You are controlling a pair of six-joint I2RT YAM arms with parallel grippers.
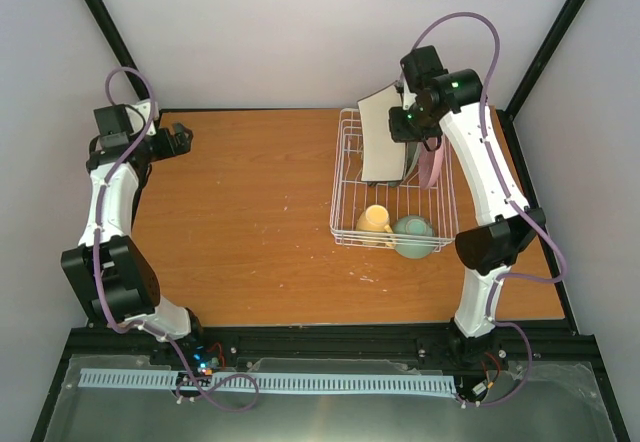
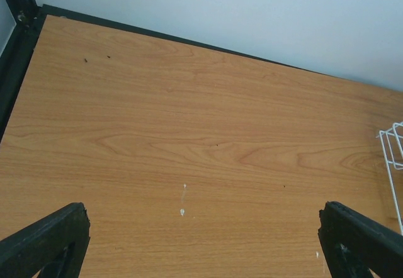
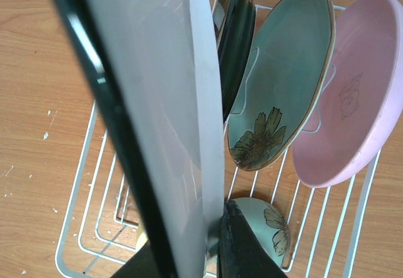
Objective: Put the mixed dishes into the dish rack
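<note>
The white wire dish rack (image 1: 346, 177) stands at the right of the table. My right gripper (image 1: 408, 125) is shut on the white square plate (image 1: 380, 137), held on edge over the rack's far part; it fills the right wrist view (image 3: 170, 102). Beside it in the rack stand the dark green plate (image 3: 238, 33), the mint-green plate (image 3: 283, 70) with a flower and the pink plate (image 3: 352, 102). The yellow mug (image 1: 375, 221) and mint-green bowl (image 1: 413, 235) sit in the rack's near end. My left gripper (image 1: 180, 140) is open and empty at the far left.
Black frame posts stand at the far corners (image 1: 100, 22). The rack's edge (image 2: 393, 165) shows at the right of the left wrist view. Small white specks (image 2: 182, 212) lie on the wooden table (image 1: 240, 212).
</note>
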